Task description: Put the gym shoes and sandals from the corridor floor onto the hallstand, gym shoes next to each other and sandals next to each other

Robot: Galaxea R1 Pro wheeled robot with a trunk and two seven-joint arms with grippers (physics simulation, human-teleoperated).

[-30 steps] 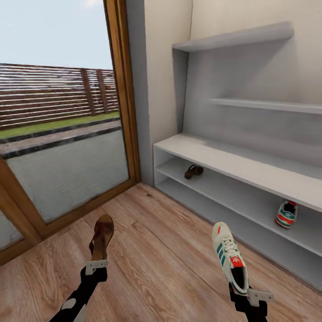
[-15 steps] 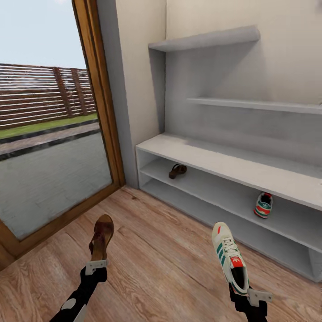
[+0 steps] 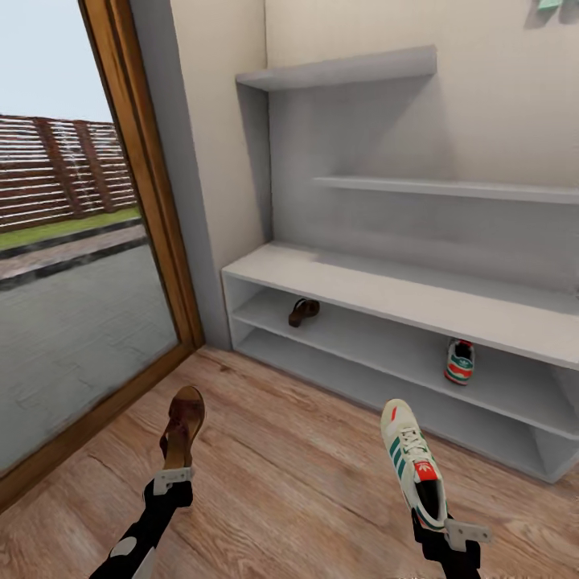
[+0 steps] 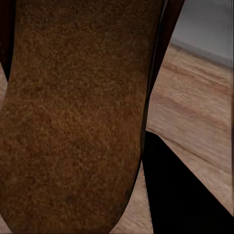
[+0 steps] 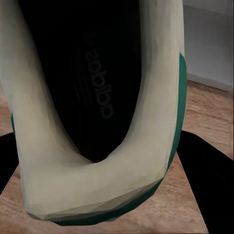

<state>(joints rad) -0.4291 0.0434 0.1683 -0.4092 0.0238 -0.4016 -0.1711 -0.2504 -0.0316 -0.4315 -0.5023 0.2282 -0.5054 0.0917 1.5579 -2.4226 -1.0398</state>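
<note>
Brown sandal (image 3: pixel 183 426) pinched in left end effector (image 3: pixel 172 481) — sneaker (image 3: pixel 415 464) in right end effector (image 3: pixel 447 527).

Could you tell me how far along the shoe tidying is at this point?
About halfway. One sandal and one gym shoe already sit on the hallstand's upper open shelf, far apart. The left hand holds the second sandal and the right hand holds the second gym shoe, both above the floor. Each must still be placed beside its mate.

Bright, even daylight; soft shelf shadows; wrist views blurred.
</note>
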